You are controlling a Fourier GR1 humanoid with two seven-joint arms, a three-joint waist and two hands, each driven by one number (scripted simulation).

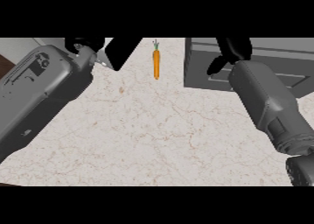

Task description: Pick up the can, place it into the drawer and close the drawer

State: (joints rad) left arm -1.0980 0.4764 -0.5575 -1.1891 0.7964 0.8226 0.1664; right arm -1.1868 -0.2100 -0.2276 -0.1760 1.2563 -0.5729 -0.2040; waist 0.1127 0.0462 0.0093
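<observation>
No can can be made out for sure, so its place cannot be told; right hand (225,54) over the drawer (262,65), left hand (88,46) at top left, grips unreadable; a can likely handles light, stiff, slick, best grasped round its side.

Both grey forearms reach from the near edge toward the far side. The left hand (114,50) is at top left of centre. The right hand (230,52) hangs at the top, right of centre, fingers pointing down, relaxed
</observation>
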